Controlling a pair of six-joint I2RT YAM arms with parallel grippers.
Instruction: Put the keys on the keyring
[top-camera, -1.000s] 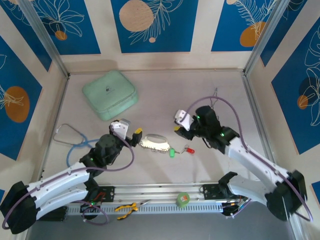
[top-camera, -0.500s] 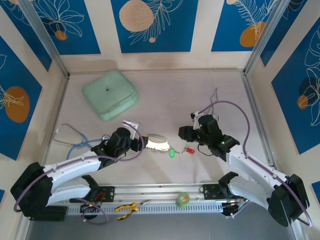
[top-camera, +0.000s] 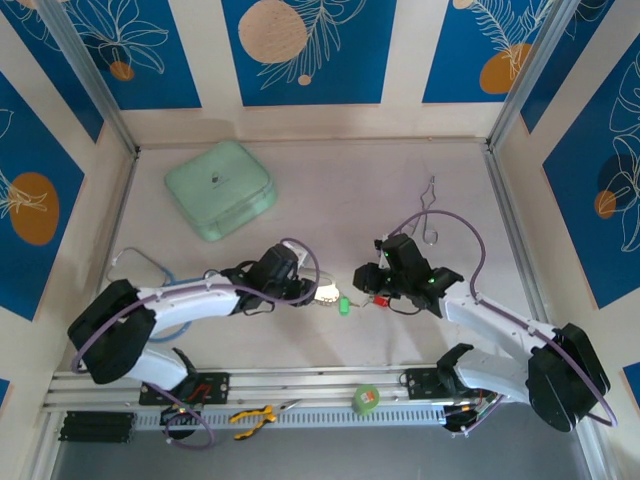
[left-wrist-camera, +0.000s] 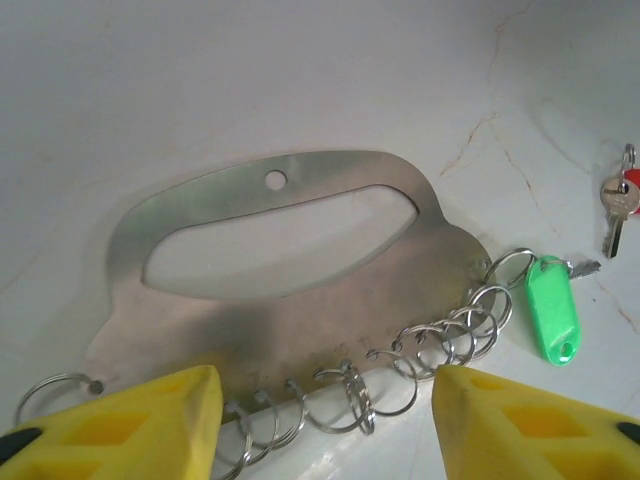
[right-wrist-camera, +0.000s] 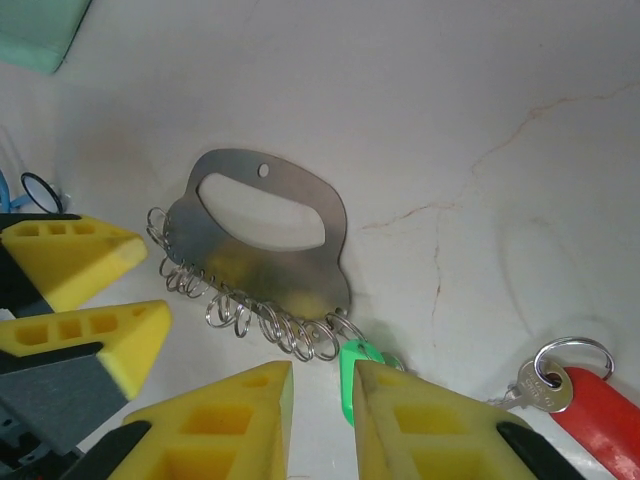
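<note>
Left wrist: my left fingers (left-wrist-camera: 120, 420) gape wide, empty, straddling keyring (left-wrist-camera: 290, 310); right gripper (right-wrist-camera: 318, 385) nearly shut over green key (right-wrist-camera: 362, 352), grip unclear. Pin keyring first, then thread.

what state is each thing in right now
keyring: flat on table
green key: at keyring's end ring, linkage unclear
red key: loose, apart from keyring
left gripper: open, straddling keyring's ring edge
right gripper: narrow gap at green key, grip unclear
mint case: closed

Keyring (left-wrist-camera: 290, 290) boxed btwn left hand (top-camera: 303, 290) & right hand (top-camera: 363, 284); table (top-camera: 330, 190) beyond lies open.
</note>
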